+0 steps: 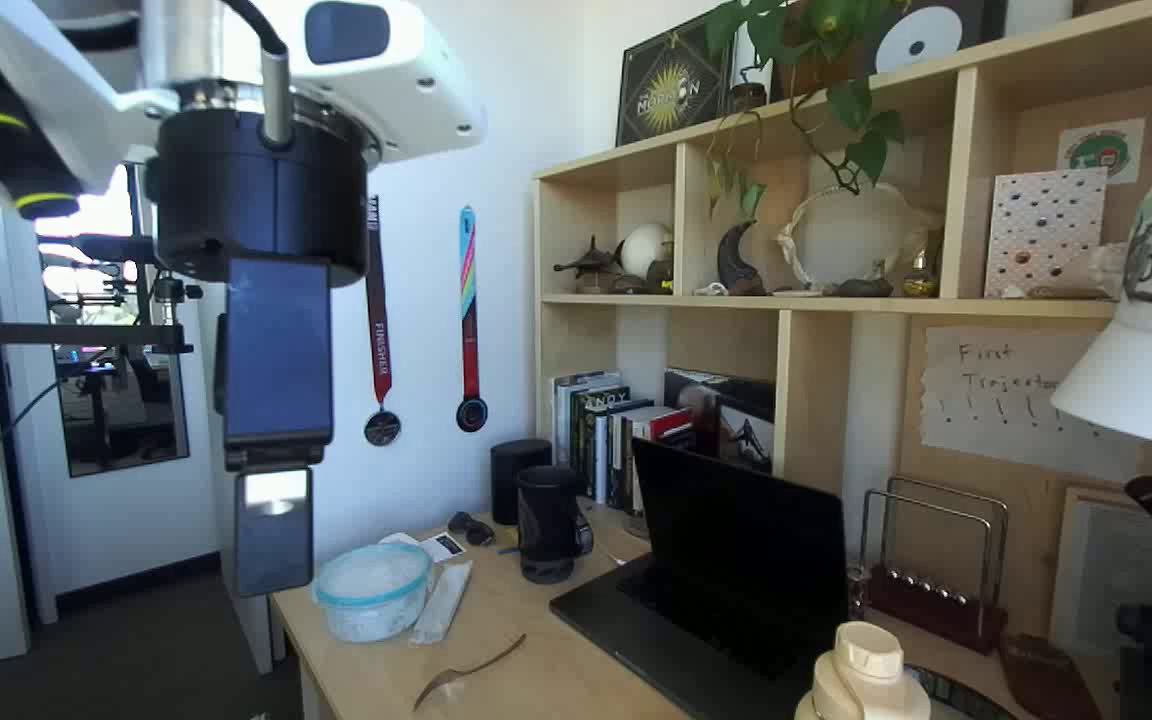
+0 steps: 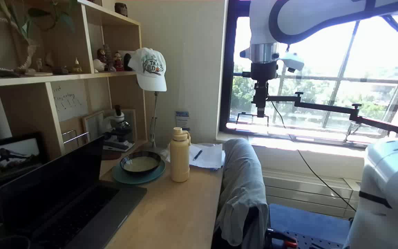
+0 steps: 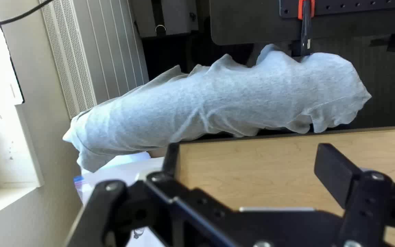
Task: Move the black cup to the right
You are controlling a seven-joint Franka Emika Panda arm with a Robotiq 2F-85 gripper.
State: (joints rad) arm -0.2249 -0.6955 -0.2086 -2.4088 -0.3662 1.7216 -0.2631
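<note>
The only black cup that shows is a dark mug with a handle (image 1: 550, 525), upright on the desk (image 1: 526, 670) at the back, left of the laptop. A taller-set dark cylinder (image 1: 506, 478) stands just behind it. A dark round rim at the bottom left corner of an exterior view (image 2: 5, 242) may be the mug, mostly cut off. The cup does not show in the wrist view. My gripper (image 3: 249, 154) is open, with nothing between its fingers. It hangs high in the air, well apart from the cup, in both exterior views (image 1: 274, 580) (image 2: 260, 115).
A black laptop (image 1: 736, 560) stands beside the cup. A light-blue bowl (image 1: 373, 592), a wrapped packet (image 1: 441, 603) and a fork (image 1: 466, 672) lie nearer the edge. A yellow bottle (image 2: 180, 157), a dark bowl (image 2: 140, 164) and a cloth-covered chair (image 2: 242, 186) are towards the window.
</note>
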